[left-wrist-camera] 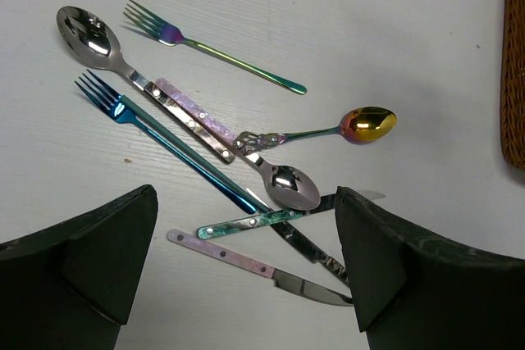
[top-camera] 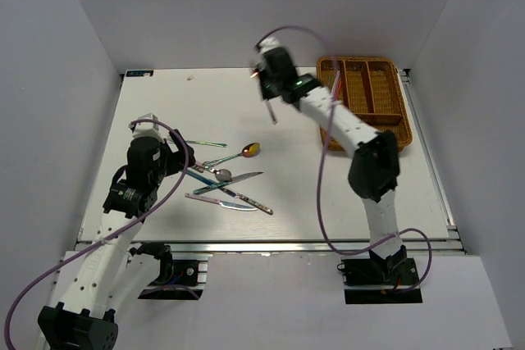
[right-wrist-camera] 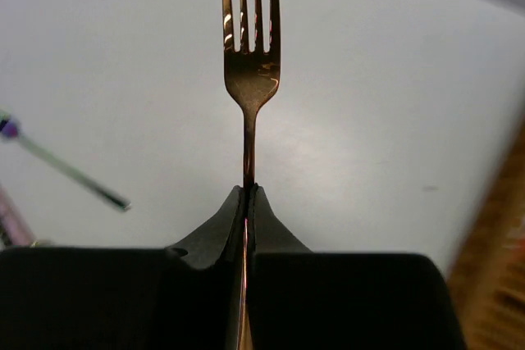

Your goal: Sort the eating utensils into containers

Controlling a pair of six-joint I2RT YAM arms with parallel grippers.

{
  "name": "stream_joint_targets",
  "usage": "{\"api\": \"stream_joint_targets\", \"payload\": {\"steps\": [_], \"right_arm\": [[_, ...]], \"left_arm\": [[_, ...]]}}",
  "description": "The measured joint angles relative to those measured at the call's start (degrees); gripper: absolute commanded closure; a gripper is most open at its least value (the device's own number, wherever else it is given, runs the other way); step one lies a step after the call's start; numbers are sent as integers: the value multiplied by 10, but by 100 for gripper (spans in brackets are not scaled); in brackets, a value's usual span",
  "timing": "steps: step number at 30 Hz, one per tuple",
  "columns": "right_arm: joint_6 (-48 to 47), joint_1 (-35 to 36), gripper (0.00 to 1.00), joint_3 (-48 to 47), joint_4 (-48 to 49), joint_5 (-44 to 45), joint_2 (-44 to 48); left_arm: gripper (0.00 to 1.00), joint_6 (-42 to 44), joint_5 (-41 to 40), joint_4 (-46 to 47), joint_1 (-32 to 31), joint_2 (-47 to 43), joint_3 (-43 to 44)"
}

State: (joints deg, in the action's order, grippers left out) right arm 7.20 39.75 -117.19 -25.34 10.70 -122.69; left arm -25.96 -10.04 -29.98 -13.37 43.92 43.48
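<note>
Holding a copper fork (right-wrist-camera: 250, 71), the right gripper (right-wrist-camera: 248, 190) is clamped tight on the thin handle, tines pointing away from its fingers, lifted clear of the desk (top-camera: 205, 104). The wicker tray (top-camera: 357, 60) sits off to that gripper's side, near but not under it. The left gripper (left-wrist-camera: 246, 264) is wide open and holding nothing. It hovers over the pile, with the silver spoon (left-wrist-camera: 283, 184), blue fork (left-wrist-camera: 164, 141) and knives crossed just ahead of and between its fingers.

Risks:
- The pinch is narrow on a slick handle, so the fork could swivel or slide out on the way to the tray.
- The tines may snag the woven rim if it comes in low.
- On the left, the utensils overlap, so closing may grab two or scatter the rest.
</note>
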Motion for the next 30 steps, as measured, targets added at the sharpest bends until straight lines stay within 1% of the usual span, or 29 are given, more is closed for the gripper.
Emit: {"api": "stream_joint_targets", "payload": {"steps": [2, 5, 7, 10, 13, 18, 24, 25, 26, 27, 28, 29, 30], "right_arm": [[-7, -70, 100, 0, 11, 5, 36], [-21, -185, 100, 1, 41, 12, 52], [-28, -259, 100, 7, 56, 12, 44], [-29, -328, 100, 6, 66, 13, 8], [-28, -355, 100, 2, 78, 10, -42], [-31, -362, 100, -35, 83, -12, -129], [-31, -363, 100, -69, 97, -28, -174], [-30, -364, 98, -69, 102, -32, -174], [-29, -366, 85, -70, 105, -36, -174], [-26, -368, 69, -73, 108, -40, -174], [-22, -371, 44, -74, 112, -43, -174], [-15, -374, 34, -75, 116, -45, -174], [-12, -377, 33, -75, 121, -45, -174]], "left_arm": [[2, 0, -2, 0, 0, 5, 0], [2, 0, -6, -1, 0, 14, 0], [2, 0, -10, -1, 0, 18, 0], [2, -1, -24, -3, 1, 24, 0], [2, -4, -42, -12, 2, 42, 1], [2, -22, -64, -37, 3, 88, 20], [2, -69, -80, -62, 4, 174, 110], [2, -77, -82, -59, 4, 188, 124], [2, -85, -83, -59, 5, 199, 137], [2, -93, -85, -58, 5, 210, 148], [2, -101, -87, -55, 4, 222, 160], [2, -110, -89, -53, 4, 232, 169], [2, -118, -91, -52, 4, 243, 176]]}}
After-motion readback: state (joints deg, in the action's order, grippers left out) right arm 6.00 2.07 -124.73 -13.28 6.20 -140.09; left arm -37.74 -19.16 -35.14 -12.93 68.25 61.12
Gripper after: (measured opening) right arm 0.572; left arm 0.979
